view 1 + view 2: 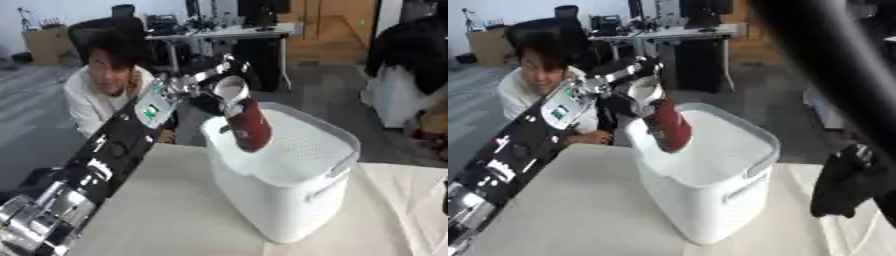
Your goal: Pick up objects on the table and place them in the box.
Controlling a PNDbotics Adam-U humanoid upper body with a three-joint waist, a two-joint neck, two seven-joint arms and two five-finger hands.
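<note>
**Left hand holding a red object over the box**

The left hand [213, 90], fingers curled round a dark red, white-topped cylindrical object [248, 125], holds it tilted above the open white box [302, 200] on the table [166, 215]. The right hand [846, 185] is at the right edge; its finger state cannot be told.

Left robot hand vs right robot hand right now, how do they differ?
The left robot hand is raised over the white box, curled round a dark red object; the right robot hand is held up beside the box, holding nothing visible. The left shows silver parts; the right reads all black. Both are near the box.
</note>
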